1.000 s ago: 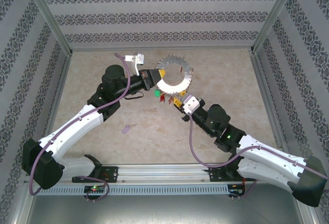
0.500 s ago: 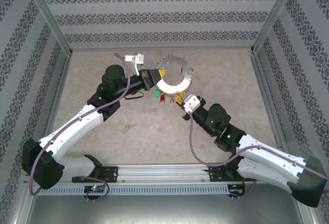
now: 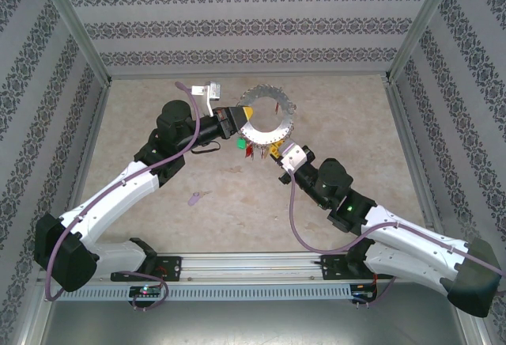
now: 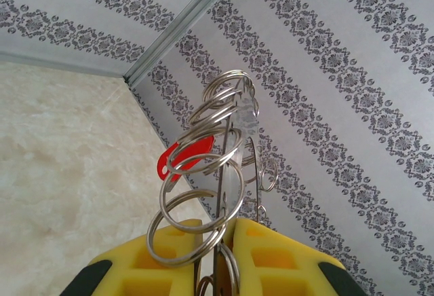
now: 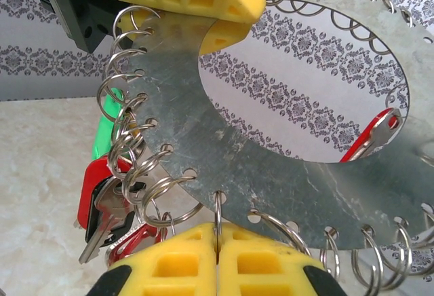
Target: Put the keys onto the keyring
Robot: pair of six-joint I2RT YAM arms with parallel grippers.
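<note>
The keyring (image 3: 261, 134), a flat grey disc with a wide hole and wire loops along its rim, hangs in the air over the table's middle. My left gripper (image 3: 242, 116) is shut on its left edge, and the disc stands edge-on between the yellow pads (image 4: 271, 255). My right gripper (image 5: 217, 242) is shut on one small loop (image 5: 217, 208) at the keyring's (image 5: 285, 180) lower rim. A green key (image 5: 102, 136) and red keys (image 5: 91, 187) dangle from loops at the left. Another red key (image 5: 369, 140) shows through the hole. A lilac key (image 3: 195, 198) lies loose on the table.
Patterned walls with metal corner posts (image 3: 75, 24) enclose the beige table (image 3: 348, 115) on three sides. Both arms reach inward and meet at the keyring near the centre. A rail (image 3: 237, 264) runs along the near edge.
My right gripper has closed onto the loop at the keyring's lower rim and edged closer to the disc. The left gripper has kept its hold and place.
</note>
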